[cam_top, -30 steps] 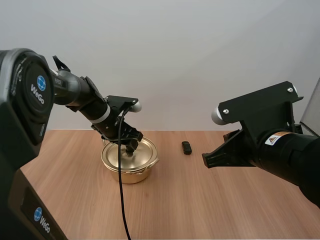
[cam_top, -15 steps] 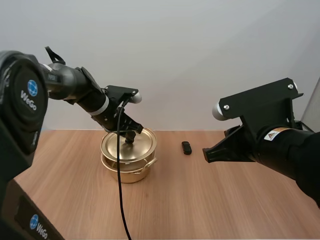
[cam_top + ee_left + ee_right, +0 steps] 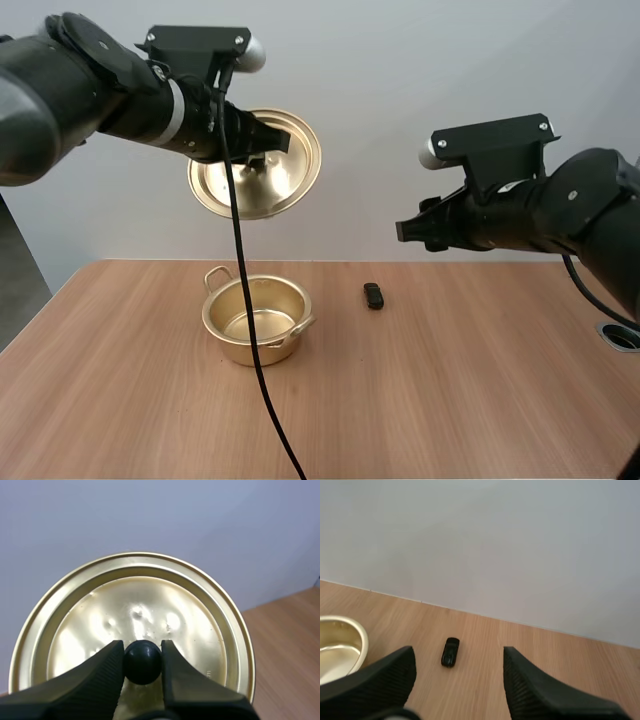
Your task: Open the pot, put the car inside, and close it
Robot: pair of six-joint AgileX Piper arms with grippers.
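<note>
A gold pot stands uncovered on the wooden table. High above it hangs its gold lid, tilted, with my left gripper shut on the lid's black knob. In the left wrist view the fingertips pinch that knob in front of the lid. A small black car lies on the table to the right of the pot. My right gripper hovers well above the table, to the right of the car. Its fingers stand wide apart and empty, with the car and the pot's rim beyond them.
Bare wooden tabletop stretches in front of and to the right of the pot and car. A plain wall stands behind the table's far edge.
My left gripper has lifted the lid off the pot and raised it high, tilting it. My right gripper has opened, and its arm has moved back.
</note>
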